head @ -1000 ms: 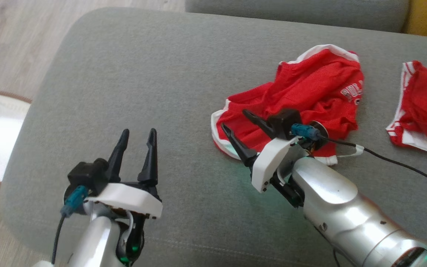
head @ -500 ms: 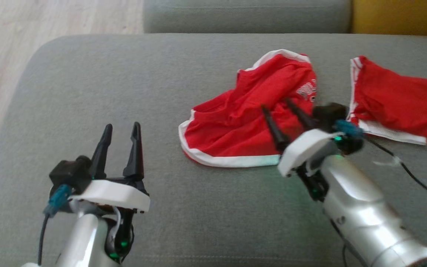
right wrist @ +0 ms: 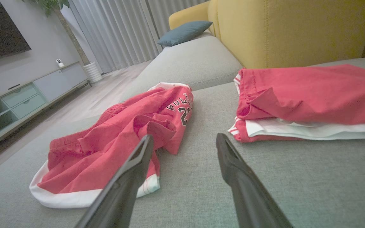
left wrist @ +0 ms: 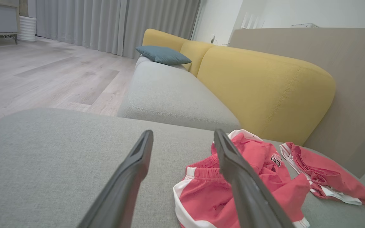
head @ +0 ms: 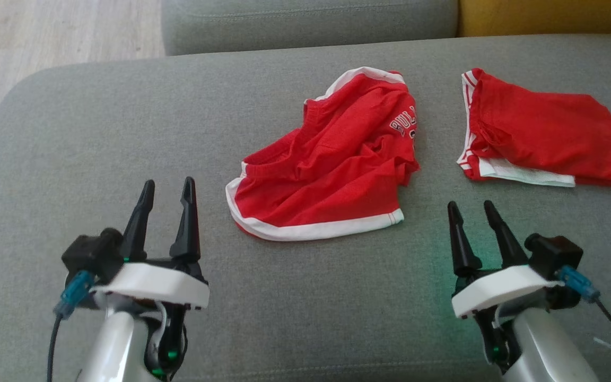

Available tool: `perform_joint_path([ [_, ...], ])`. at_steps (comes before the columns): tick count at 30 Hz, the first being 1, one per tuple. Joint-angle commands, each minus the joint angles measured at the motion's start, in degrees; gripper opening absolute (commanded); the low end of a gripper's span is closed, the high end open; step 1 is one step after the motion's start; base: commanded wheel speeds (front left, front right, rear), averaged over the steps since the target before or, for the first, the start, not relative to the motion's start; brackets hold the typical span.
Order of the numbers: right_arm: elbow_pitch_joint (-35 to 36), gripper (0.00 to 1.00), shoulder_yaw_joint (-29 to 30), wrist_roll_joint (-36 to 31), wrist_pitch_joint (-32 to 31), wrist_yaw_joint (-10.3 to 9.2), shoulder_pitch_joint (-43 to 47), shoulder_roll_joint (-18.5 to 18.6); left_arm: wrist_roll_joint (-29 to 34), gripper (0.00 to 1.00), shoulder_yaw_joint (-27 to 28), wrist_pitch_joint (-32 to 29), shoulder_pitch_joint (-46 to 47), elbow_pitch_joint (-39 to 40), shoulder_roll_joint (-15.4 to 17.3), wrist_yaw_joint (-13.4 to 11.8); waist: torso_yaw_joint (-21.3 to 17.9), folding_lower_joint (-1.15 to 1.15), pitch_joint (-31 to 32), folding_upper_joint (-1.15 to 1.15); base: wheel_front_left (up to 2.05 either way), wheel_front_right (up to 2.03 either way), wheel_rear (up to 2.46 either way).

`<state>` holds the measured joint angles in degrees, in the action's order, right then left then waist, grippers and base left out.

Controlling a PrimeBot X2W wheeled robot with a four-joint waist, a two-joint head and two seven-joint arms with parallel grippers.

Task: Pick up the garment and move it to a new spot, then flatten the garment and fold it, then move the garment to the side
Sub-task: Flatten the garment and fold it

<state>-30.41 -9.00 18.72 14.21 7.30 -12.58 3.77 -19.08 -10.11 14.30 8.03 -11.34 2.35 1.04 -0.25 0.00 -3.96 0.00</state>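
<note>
A crumpled red garment with white trim and white lettering (head: 332, 164) (left wrist: 249, 186) (right wrist: 116, 142) lies loose in the middle of the grey cushion (head: 125, 132). My left gripper (head: 167, 188) (left wrist: 182, 136) stands open near the front left, empty, well left of the garment. At the front right my right gripper (head: 470, 209) (right wrist: 184, 139) is also open and empty, just past the garment's right corner and apart from it.
A second red garment, folded with a white layer showing (head: 539, 132) (right wrist: 309, 98), lies at the right of the cushion. Behind are another grey seat (head: 305, 21), a yellow backrest (left wrist: 265, 85), a blue pillow (left wrist: 163, 54). Wooden floor (head: 45, 37) lies beyond the left edge.
My right gripper has drawn back off the crumpled garment to the front right, leaving it lying loose. The head camera has swung, shifting the whole scene left. The left gripper has shifted a little nearer the garment.
</note>
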Motion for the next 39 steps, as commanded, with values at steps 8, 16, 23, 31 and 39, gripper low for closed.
perform_joint_path([
  [8, 4.1, 1.00, -4.0, 1.0, -0.4, 0.19, -0.4, -0.9, 0.5, 1.00, 1.4, 0.7, 1.1, 2.1, 0.5, 0.7, 0.7, 0.00, -0.8, 0.00, 0.00, 0.00, 0.00],
  [16, -2.5, 1.00, -6.7, 0.1, -5.0, 0.19, -2.7, -0.9, 0.7, 1.00, -0.1, 0.7, 1.2, 1.2, 0.5, 0.9, 3.7, 0.00, -1.7, 0.00, 0.00, 0.00, 0.00],
  [23, -8.0, 1.00, -5.9, 2.0, -5.4, 0.19, -5.4, -0.9, 0.7, 1.00, -0.5, 0.7, 1.6, 1.0, 0.5, 0.8, 5.8, 0.00, -2.8, 0.00, 0.00, 0.00, 0.00],
  [31, -15.2, 1.00, -5.1, 2.4, -4.6, 0.19, -10.6, -0.9, 0.5, 1.00, -1.3, 0.7, 3.0, 1.0, 0.5, 0.7, 7.9, 0.00, -5.2, 0.00, 0.00, 0.00, 0.00],
  [39, -20.9, 1.00, -7.3, 3.8, -4.5, 0.19, -13.9, -0.9, 0.3, 1.00, -1.4, 0.7, 3.8, 0.9, 0.5, 0.5, 9.0, 0.00, -6.1, 0.00, 0.00, 0.00, 0.00],
])
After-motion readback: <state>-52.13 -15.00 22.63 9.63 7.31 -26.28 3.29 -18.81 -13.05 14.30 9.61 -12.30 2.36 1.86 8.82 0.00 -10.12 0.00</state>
